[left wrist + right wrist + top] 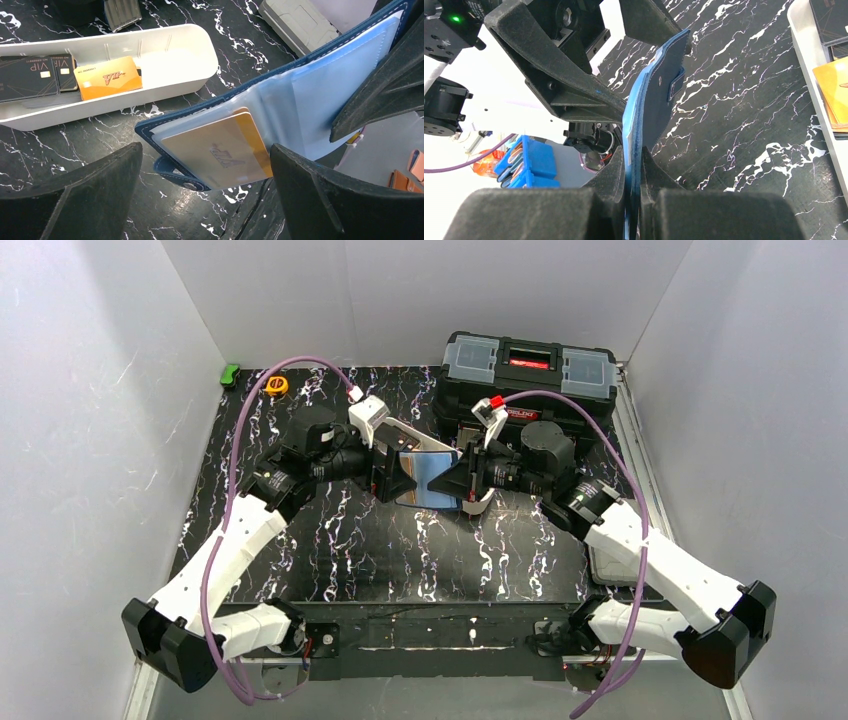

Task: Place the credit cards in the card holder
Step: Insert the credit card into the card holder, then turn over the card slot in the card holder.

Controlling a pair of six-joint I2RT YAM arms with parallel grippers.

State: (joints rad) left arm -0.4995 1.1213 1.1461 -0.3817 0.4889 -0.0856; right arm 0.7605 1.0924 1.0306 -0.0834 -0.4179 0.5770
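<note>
1. At the far left corner of the black marbled table (330, 540) lies a small green object (230, 374), with a yellow tape measure (277, 385) just beside it.
2. The left gripper (397, 475) reaches in toward the middle of the table. Its jaws stand wide apart and grip nothing, one finger on each side of the card holder's free end.
3. In the left wrist view, a long white tray (170, 65) lies on the table to the left of the card holder. Inside it an orange card (107, 77) sits, with dark cards (30, 77) stacked just beside it.
4. The card holder (320, 90) is held up off the table near the centre, between the two grippers. It is opened out, with the light blue inside and clear sleeves facing the left wrist camera. A second orange card (220, 150) sits in the clear sleeve at the end nearest the snap tab.
5. The right gripper (633, 165) has its jaws pressed together on the card holder's edge, so the holder stands upright from between its fingers.
6. Behind the right gripper, against the back wall, stands a black toolbox (528, 375).
</note>
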